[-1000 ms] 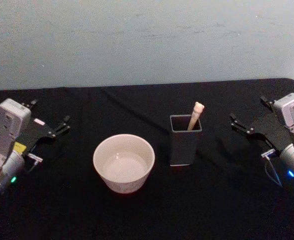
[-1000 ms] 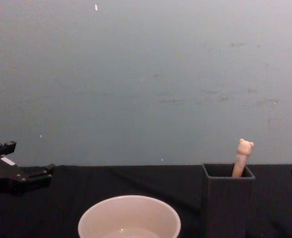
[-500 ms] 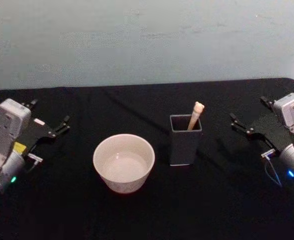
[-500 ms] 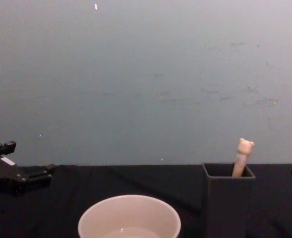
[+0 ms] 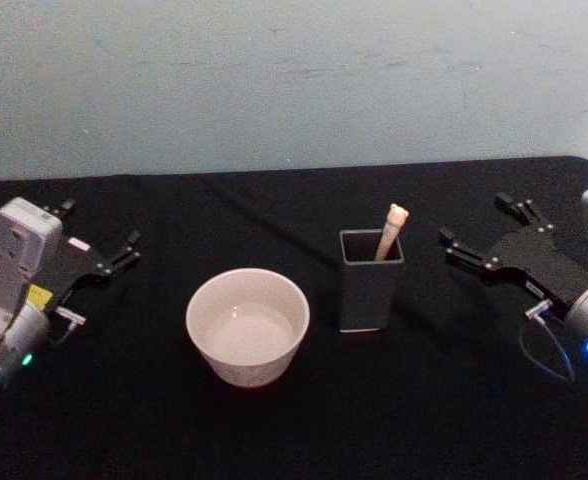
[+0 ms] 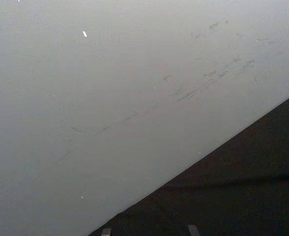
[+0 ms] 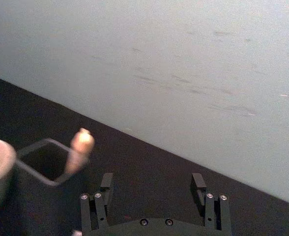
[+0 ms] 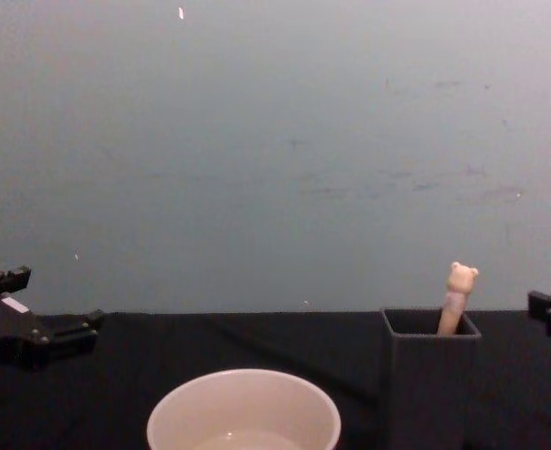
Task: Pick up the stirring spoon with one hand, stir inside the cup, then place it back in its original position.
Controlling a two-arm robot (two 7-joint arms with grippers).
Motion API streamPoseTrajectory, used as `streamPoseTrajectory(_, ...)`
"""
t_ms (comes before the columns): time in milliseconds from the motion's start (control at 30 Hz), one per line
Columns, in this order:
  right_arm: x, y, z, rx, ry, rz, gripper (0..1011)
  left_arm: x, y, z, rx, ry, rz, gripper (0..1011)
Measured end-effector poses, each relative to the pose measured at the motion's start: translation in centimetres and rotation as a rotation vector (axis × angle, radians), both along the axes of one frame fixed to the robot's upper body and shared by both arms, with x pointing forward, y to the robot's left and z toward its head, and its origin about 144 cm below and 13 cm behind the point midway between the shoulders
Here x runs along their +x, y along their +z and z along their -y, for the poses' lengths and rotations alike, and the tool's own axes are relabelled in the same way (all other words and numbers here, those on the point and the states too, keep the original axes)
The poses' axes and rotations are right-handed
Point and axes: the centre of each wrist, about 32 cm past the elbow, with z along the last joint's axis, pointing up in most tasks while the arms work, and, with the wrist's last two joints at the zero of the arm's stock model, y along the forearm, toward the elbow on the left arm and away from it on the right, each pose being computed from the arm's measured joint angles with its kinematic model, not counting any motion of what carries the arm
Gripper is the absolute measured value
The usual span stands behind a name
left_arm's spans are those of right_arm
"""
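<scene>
The right gripper [image 5: 472,219] has edged nearer the stirring spoon [image 5: 391,231].

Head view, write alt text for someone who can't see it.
The stirring spoon stands in a dark grey holder on a black table, beige handle poking out, with the cream cup to the holder's left. The open right gripper hovers to the holder's right, apart from it; the open left gripper sits at the far left.
</scene>
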Motion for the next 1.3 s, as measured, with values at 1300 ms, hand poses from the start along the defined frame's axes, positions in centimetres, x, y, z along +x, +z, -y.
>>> streamPoseTrajectory(1300,5.2,-0.1,-3.7,0.213,0.241,-0.166,1002,0.0,0.0,0.0,0.000,0.000,0.000,1001)
